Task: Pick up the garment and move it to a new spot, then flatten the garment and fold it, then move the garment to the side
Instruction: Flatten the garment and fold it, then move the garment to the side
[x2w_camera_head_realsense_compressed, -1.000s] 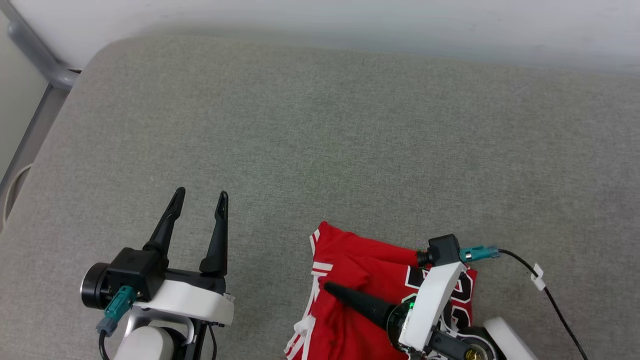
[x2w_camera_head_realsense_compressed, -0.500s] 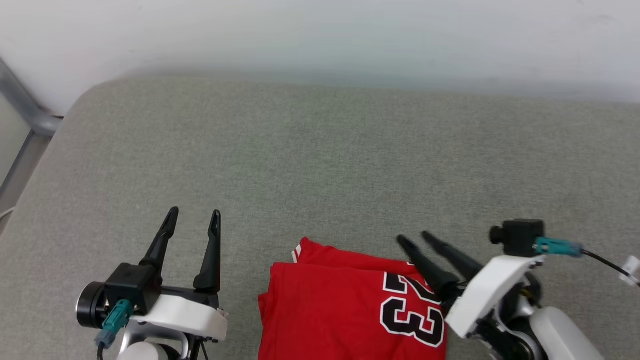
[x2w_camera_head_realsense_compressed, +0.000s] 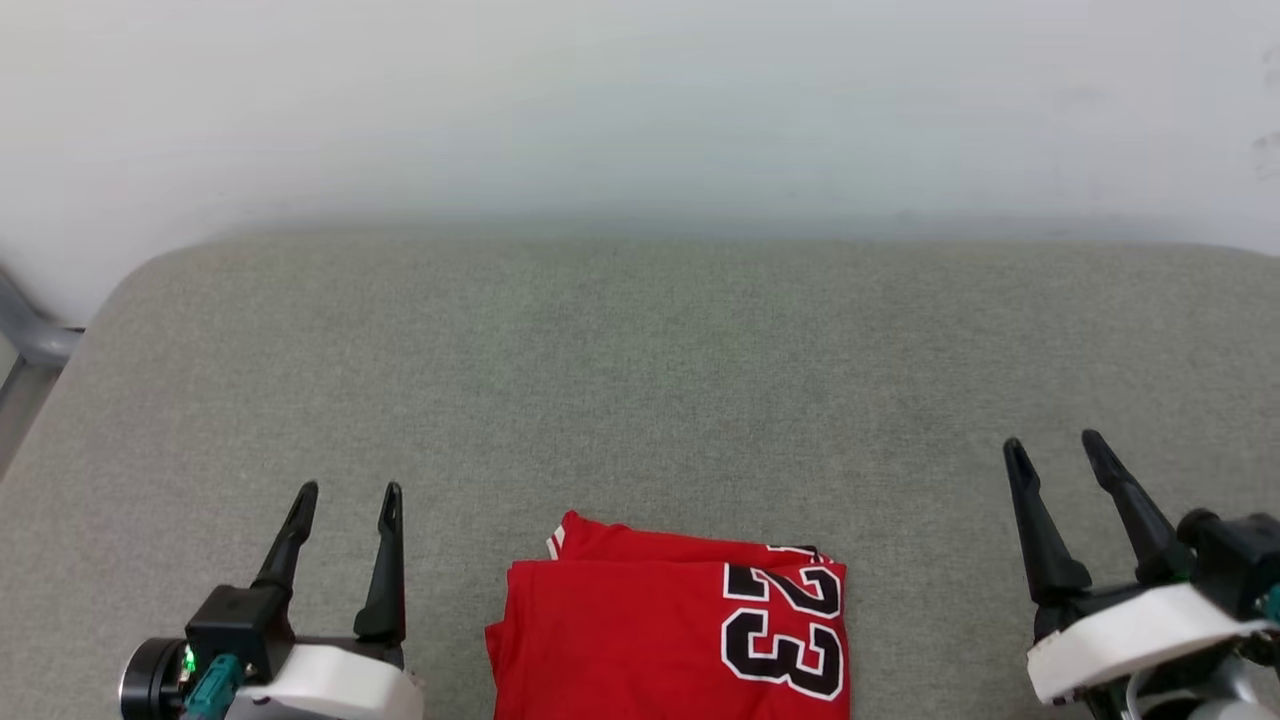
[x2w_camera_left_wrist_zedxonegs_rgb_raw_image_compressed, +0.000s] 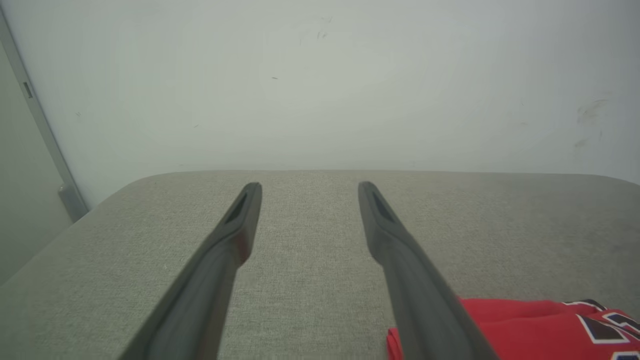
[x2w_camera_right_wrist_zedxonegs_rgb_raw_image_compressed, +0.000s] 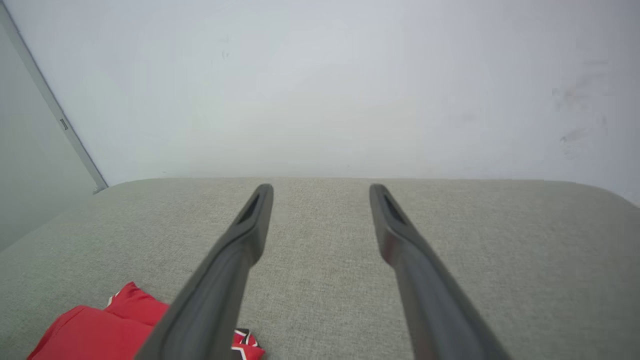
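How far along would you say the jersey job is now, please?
Done: the jersey lies folded in a neat rectangle on the grey cushion, number 23 up. In hand: nothing; the left gripper and right gripper stand open, clear of it on either side. Left: possibly moving it aside.

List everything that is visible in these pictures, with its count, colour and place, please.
bright red folded sports jersey: one, red with a black, white-outlined number 23, at the near edge of the surface, between the two grippers, touching neither.
grey woven fabric padded surface: one, grey-green, under the jersey.
plain wall: one, whitish, behind the surface.
grey metal bar: one, grey, far left by the wall.
left gripper: one, white body, two black fingers, open, lower left.
right gripper: one, white body, two black fingers, open, lower right.
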